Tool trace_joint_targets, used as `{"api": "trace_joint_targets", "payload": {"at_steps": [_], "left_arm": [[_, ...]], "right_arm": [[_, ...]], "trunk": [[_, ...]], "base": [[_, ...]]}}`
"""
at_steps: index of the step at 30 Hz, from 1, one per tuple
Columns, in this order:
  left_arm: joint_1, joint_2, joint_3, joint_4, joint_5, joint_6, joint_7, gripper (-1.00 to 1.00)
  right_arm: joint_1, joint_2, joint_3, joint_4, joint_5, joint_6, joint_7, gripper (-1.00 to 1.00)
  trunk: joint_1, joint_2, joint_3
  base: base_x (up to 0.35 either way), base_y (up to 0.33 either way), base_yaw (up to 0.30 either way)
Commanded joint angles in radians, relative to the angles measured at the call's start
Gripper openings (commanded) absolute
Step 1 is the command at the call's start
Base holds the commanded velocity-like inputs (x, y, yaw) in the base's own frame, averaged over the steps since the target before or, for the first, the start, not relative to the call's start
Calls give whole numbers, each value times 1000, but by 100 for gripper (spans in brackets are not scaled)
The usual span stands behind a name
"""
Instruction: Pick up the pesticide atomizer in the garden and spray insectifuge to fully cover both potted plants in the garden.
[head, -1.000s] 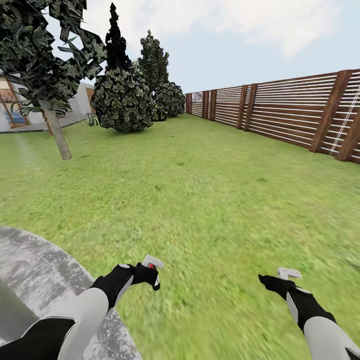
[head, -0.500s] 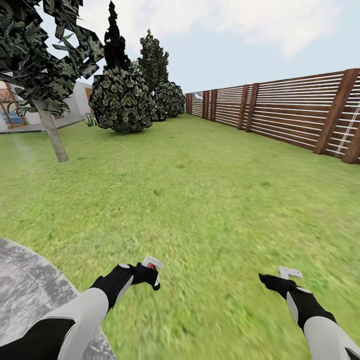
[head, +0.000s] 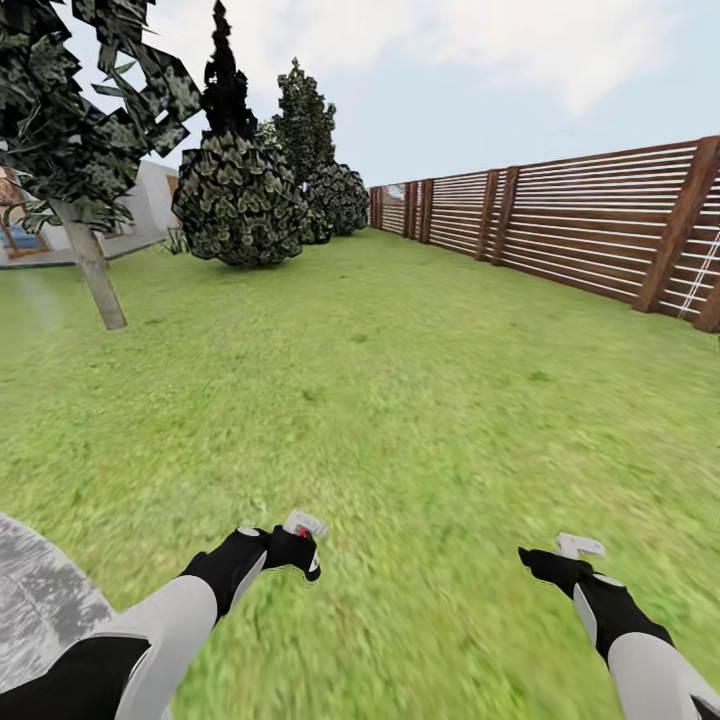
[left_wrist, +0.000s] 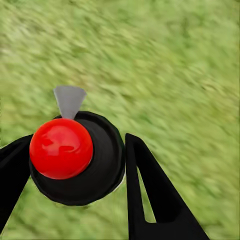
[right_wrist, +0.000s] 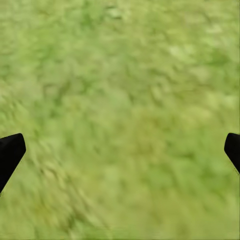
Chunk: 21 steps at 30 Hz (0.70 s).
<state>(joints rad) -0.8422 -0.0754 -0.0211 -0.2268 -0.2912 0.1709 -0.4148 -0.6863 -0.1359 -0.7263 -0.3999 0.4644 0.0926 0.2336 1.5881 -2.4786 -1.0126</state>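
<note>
Pesticide atomizer (left_wrist: 75, 157) clamped between the left gripper (left_wrist: 75, 170) fingers, red dot facing out — carried low over the lawn (head: 400, 380), ready for spraying. Right gripper (right_wrist: 120, 150) spread wide apart (holding nothing), just right of the atomizer — probably free for balance.

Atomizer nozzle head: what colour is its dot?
Red dot, clearest in the left wrist view.
</note>
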Motion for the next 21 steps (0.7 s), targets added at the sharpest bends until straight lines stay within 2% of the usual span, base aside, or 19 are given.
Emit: {"api": "trace_joint_targets", "payload": {"at_steps": [1, 21], "left_arm": [[0, 0, -2, -3, 0, 7, -2, -100], [-1, 0, -2, -2, 1, 7, -2, -100]], "right_arm": [[-1, 1, -8, -2, 8, 4, 9, 100], [-1, 0, -9, 1, 7, 4, 7, 100]], "trunk": [[0, 0, 0], [0, 0, 18]], "base": [[339, 0, -139], [339, 0, -210]]}}
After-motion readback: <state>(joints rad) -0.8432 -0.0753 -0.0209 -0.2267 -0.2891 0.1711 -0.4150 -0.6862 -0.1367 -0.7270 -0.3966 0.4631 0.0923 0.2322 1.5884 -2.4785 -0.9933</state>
